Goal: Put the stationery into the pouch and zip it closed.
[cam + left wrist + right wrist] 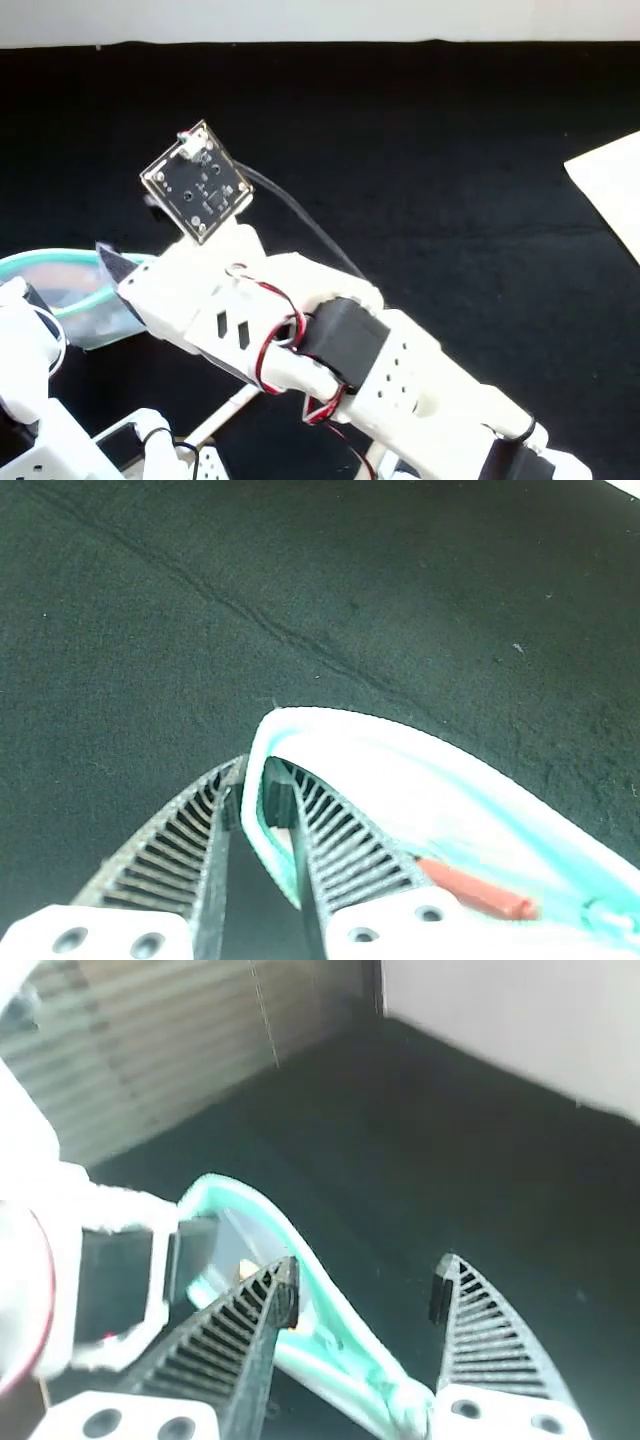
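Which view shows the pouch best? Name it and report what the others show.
Left wrist view: the pouch is close up, its rim pinched by the left gripper, a red item inside. High view: an arm hides most of it. Right wrist view: its rim runs past the open right gripper.

We found the light bright and even. The black cloth (450, 150) beyond the left pincer (255, 780) lay matt and dim, with hardly a shadow on it. The pouch (400, 770) pinched in that pincer glared pale. Past the wide-spread right pincer (365, 1280), the white wall (520, 1030) looked washed out.
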